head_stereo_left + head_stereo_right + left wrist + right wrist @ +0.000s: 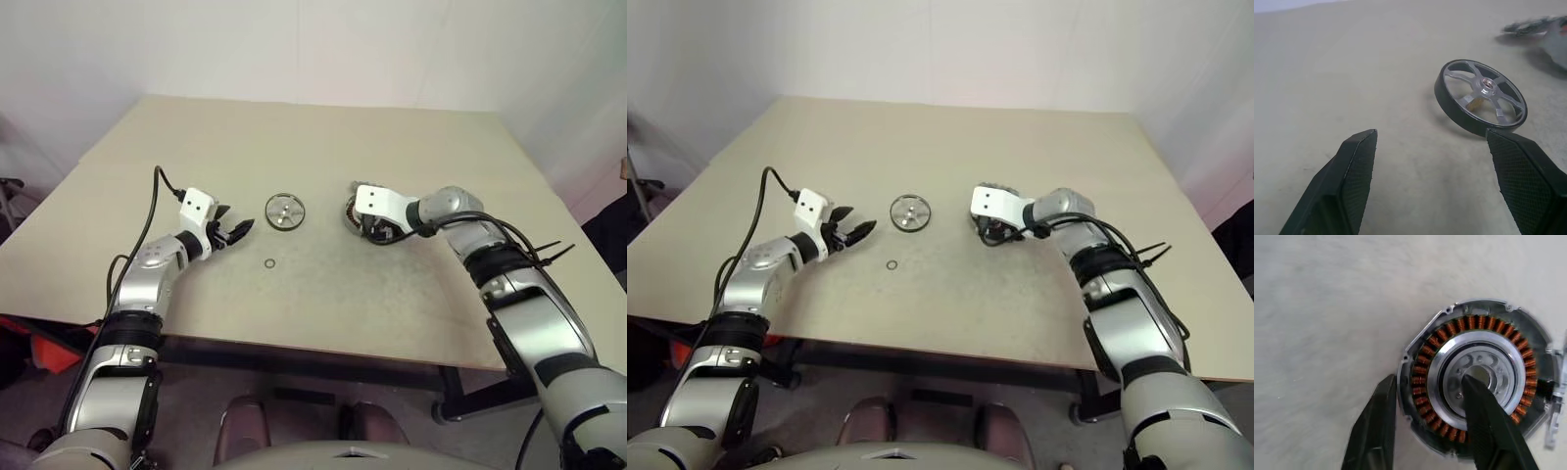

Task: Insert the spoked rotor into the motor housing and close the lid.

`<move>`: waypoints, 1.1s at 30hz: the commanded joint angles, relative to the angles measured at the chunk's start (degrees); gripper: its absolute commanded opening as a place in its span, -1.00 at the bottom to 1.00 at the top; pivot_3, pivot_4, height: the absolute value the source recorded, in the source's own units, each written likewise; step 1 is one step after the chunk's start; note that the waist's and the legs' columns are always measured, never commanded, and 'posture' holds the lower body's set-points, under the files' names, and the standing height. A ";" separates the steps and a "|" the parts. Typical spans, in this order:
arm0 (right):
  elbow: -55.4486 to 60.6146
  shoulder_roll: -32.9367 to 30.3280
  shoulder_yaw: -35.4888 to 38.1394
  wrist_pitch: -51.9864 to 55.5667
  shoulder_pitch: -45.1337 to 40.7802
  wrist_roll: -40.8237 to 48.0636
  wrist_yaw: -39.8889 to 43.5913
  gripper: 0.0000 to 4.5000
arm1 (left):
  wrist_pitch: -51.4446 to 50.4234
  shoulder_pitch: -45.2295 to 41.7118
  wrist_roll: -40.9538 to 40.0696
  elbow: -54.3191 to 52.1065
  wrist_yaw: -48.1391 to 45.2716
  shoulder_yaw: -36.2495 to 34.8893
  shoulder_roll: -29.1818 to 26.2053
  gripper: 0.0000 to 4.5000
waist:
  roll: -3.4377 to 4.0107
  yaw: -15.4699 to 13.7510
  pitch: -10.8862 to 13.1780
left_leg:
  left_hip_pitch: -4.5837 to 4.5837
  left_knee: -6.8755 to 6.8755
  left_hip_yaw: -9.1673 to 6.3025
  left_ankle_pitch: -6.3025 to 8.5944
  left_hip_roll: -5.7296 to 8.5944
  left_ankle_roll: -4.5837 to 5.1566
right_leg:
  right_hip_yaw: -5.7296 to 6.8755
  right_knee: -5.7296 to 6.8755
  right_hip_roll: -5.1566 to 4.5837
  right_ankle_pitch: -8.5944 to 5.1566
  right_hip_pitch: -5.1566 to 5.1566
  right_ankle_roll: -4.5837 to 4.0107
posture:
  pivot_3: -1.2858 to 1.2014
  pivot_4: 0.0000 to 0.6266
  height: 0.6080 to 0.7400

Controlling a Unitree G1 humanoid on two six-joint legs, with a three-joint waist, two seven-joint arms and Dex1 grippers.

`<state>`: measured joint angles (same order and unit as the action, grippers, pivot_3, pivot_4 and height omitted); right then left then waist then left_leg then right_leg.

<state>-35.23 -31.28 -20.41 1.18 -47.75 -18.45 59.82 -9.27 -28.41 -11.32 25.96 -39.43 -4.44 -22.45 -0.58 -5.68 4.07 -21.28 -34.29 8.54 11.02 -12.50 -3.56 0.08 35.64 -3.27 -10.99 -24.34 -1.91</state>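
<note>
Rotor: we judge the spoked rotor (285, 211) light, stiff, slick; grip its rim | place: flat mid-desk, at 3 o'clock of our gaping left claw (233, 231) | right claw (1430, 423): half-open, straddling the motor housing (1474, 377) wall, grip uncertain | desk (323, 147): plain beige, white walls.

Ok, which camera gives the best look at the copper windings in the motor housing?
The right wrist view: the motor housing sits close, its copper ring mostly visible behind one right gripper finger. Both head views show it small, mostly hidden behind that gripper. The left wrist view catches only a blurred edge.
</note>
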 commanded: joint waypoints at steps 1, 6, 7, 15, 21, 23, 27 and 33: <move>12.90 -2.37 1.86 4.96 3.30 1.50 1.85 -0.11 | 0.49 -1.05 -0.26 -1.50 -0.04 -0.04 -0.16 0.68 | 0.00 0.00 0.00 | 0.01 0.00 0.00 -0.01 -0.01 -0.01 | 0.00 0.00 0.00 0.00 0.01 0.00 | 0.03 -1.00 1.00; 24.01 -3.93 2.24 11.03 7.44 2.71 3.69 -0.11 | 0.65 -1.44 -0.13 -0.98 -0.19 0.15 0.02 0.68 | 0.00 0.09 0.00 | 0.06 0.02 0.00 -0.02 -0.01 0.00 | -0.03 0.02 0.01 -0.01 0.02 0.01 | 0.03 -1.00 1.00; 24.68 -3.95 2.27 11.80 7.67 2.71 3.54 -0.11 | 0.71 -1.60 -0.08 -0.77 -0.23 0.25 0.14 0.68 | 0.00 0.13 0.00 | 0.07 0.02 0.00 -0.01 -0.01 0.01 | -0.03 0.02 0.01 -0.01 0.02 0.01 | 0.03 -1.00 1.00; 29.70 -4.81 1.89 15.36 8.84 3.78 4.26 -0.11 | 0.76 -1.49 0.03 -0.72 -0.34 0.37 0.33 0.68 | 0.00 0.12 0.00 | 0.06 0.02 0.00 -0.05 -0.01 -0.05 | -0.03 0.01 0.01 -0.01 0.02 0.01 | 0.03 -1.00 1.00; 31.81 -5.51 0.17 16.32 11.76 3.89 5.12 -0.11 | 0.74 -1.32 0.01 -0.83 -0.19 0.23 0.28 0.68 | 0.00 0.11 0.00 | 0.07 0.03 0.00 -0.05 0.00 -0.05 | -0.03 0.01 0.01 -0.01 0.02 0.01 | 0.03 -1.00 1.00; 31.95 -5.69 -0.27 16.42 12.81 3.58 5.07 -0.11 | 0.66 -1.21 -0.03 -0.97 -0.16 0.15 0.21 0.68 | 0.02 0.09 -0.01 | 0.07 0.03 0.00 -0.05 -0.01 -0.05 | -0.03 0.01 0.01 -0.01 0.03 0.01 | 0.03 -1.00 1.00; 33.02 -5.81 -0.44 17.10 13.73 3.65 5.27 -0.11 | 0.60 -1.15 -0.04 -0.99 -0.23 0.04 -0.04 0.68 | 0.02 0.05 -0.01 | 0.13 0.03 0.00 -0.05 0.01 -0.05 | -0.03 0.00 0.00 -0.01 0.09 0.02 | 0.03 -1.00 1.00; 33.53 -5.49 -1.12 18.32 14.73 4.04 5.96 -0.11 | 0.77 -1.33 0.03 -0.75 -0.29 0.01 -0.23 0.68 | 0.02 0.04 -0.01 | 0.15 0.03 0.00 -0.06 0.00 -0.06 | -0.03 0.01 0.00 -0.01 0.11 0.02 | 0.03 -1.00 1.00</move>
<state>-3.57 -36.47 -21.03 19.03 -33.45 -15.51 64.81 -9.24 -28.68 -11.13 26.28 -39.73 -4.05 -22.11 -0.57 -5.64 4.06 -21.12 -34.27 8.53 10.96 -12.51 -3.62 0.05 35.65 -3.27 -11.00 -24.22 -1.90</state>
